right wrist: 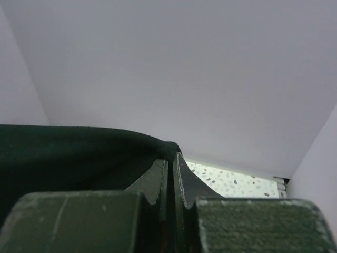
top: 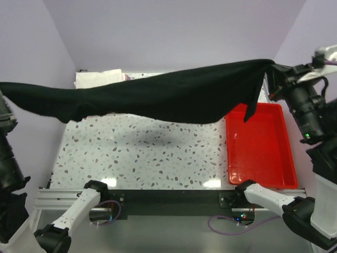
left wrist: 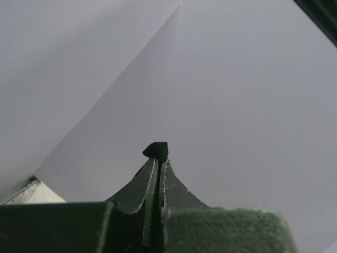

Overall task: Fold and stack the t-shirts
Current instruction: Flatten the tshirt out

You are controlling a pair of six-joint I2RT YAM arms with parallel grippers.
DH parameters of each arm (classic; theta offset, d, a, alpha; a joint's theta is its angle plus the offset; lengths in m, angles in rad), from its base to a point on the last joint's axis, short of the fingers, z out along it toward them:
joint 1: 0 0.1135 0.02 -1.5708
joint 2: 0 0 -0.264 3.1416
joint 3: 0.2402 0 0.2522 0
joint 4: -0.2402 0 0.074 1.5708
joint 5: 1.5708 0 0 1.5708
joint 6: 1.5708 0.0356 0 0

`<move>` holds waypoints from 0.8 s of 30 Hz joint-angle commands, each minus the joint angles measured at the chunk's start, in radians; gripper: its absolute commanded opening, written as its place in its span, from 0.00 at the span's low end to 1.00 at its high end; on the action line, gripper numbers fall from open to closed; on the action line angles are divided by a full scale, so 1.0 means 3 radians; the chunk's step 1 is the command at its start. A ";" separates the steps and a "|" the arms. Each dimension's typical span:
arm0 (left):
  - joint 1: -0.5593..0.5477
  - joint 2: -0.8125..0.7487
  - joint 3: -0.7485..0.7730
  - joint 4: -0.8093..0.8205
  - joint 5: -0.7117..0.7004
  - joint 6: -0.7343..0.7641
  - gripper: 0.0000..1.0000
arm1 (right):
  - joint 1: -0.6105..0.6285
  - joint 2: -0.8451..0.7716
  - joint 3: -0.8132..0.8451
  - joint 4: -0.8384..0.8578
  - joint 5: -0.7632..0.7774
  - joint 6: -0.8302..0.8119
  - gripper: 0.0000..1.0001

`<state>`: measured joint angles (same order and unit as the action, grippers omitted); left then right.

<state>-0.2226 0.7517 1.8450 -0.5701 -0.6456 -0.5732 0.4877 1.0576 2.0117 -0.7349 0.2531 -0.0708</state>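
Top external view has the black t-shirt (top: 158,97) strung up in the air like a hammock between the two arms. It's well above the table (top: 137,158), sagging a bit in the middle, with one loose corner dangling over the red tray (top: 260,145). The left gripper (left wrist: 157,161) is pinched tight on one end, and on its wrist cam you only see a little black nub of cloth poking out past the tips. The right gripper (right wrist: 170,161) is clamped on the other end, with the cloth running off to the left of its closed jaws. So both are holding fabric and neither is open. A white folded shirt (top: 97,78) sits at the back left corner of the table, partly hidden behind the black one; can't tell what else is in that pile. My read is that this is the spread-it-out step before the fold, so this shirt is nowhere near done. To do it well I'd bring both ends down together at the same height so it lands flat instead of bunched. I'd hold a little tension across so the sag doesn't crease, and aim left of the tray so that dangling corner doesn't catch the rim. The left grip looks like it has very little cloth, so no jerking or it may slip out. Also don't drag it over the folded one at the back.
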 commanded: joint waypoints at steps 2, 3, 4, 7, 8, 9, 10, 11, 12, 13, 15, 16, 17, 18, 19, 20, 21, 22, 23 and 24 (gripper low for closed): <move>0.0026 -0.0031 0.0057 0.0141 -0.0097 0.0243 0.00 | -0.0005 -0.0094 0.0131 -0.0434 -0.0260 0.0169 0.00; 0.0021 -0.0016 0.0052 0.0136 -0.0113 0.0254 0.00 | -0.0005 -0.0100 0.0116 -0.0459 -0.0266 0.0195 0.00; 0.0026 0.0005 0.0052 0.0131 -0.0133 0.0264 0.00 | -0.0010 -0.0100 0.0100 -0.0531 -0.0256 0.0311 0.00; 0.0016 0.0132 -0.0090 0.0131 -0.0332 0.0320 0.00 | -0.0005 -0.0054 -0.0058 -0.0648 -0.0251 0.0470 0.00; 0.0016 0.0178 -0.0167 0.0131 -0.0409 0.0315 0.00 | -0.0010 0.0002 -0.0225 -0.0679 -0.0235 0.0537 0.00; 0.0016 0.0285 -0.0375 0.0106 -0.0496 0.0295 0.00 | -0.0010 0.0028 -0.0354 -0.0634 -0.0266 0.0669 0.00; 0.0011 0.0347 -0.0494 0.0065 -0.0648 0.0183 0.00 | -0.0005 0.0059 -0.0517 -0.0568 -0.0281 0.0741 0.00; 0.0011 0.0423 -0.0611 0.0014 -0.0685 0.0116 0.00 | -0.0005 0.0150 -0.0878 -0.0501 -0.0337 0.0793 0.00; 0.0011 0.0571 -0.0876 -0.0088 -0.0701 0.0060 0.00 | -0.0010 0.0207 -0.1059 -0.0359 -0.0418 0.0910 0.00; 0.0016 0.0643 -0.1040 -0.0129 -0.0742 -0.0097 0.00 | -0.0010 0.0268 -0.1243 -0.0287 -0.0450 0.0961 0.00; 0.0036 0.0843 -0.1557 -0.0160 -0.0742 -0.0231 0.00 | -0.0010 0.0467 -0.1805 -0.0022 -0.0455 0.1079 0.00; 0.0087 0.0914 -0.1715 -0.0170 -0.0626 -0.0384 0.00 | -0.0025 0.0549 -0.2146 0.0091 -0.0465 0.1115 0.01; 0.0138 0.1047 -0.2015 -0.0130 -0.0498 -0.0395 0.00 | -0.0046 0.0737 -0.2266 0.0184 -0.0526 0.1141 0.01; 0.0189 0.1119 -0.2140 -0.0069 -0.0365 -0.0426 0.00 | -0.0101 0.0871 -0.2364 0.0341 -0.0623 0.1131 0.03; 0.0291 0.1185 -0.2253 -0.0053 -0.0136 -0.0543 0.00 | -0.0132 0.0993 -0.2481 0.0389 -0.0715 0.1136 0.05; 0.0332 0.1318 -0.2446 0.0013 -0.0017 -0.0564 0.00 | -0.0163 0.1116 -0.2502 0.0424 -0.0726 0.1131 0.09; 0.0363 0.1375 -0.2524 0.0044 0.0090 -0.0579 0.00 | -0.0194 0.1376 -0.2503 0.0465 -0.0726 0.1070 0.34; 0.0374 0.1436 -0.2596 0.0070 0.0243 -0.0615 0.00 | -0.0199 0.1495 -0.2422 0.0435 -0.0716 0.1034 0.44; 0.0374 0.1513 -0.2728 0.0105 0.0321 -0.0626 0.00 | -0.0194 0.1602 -0.2365 0.0400 -0.0660 0.1008 0.48; 0.0374 0.1539 -0.2795 0.0171 0.0382 -0.0631 0.00 | -0.0199 0.1669 -0.2309 0.0283 -0.0665 0.0937 0.54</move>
<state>-0.1242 1.2610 1.0183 -0.5835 -0.6178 -0.6991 0.4366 1.5826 1.2427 -0.6880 0.0650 0.2279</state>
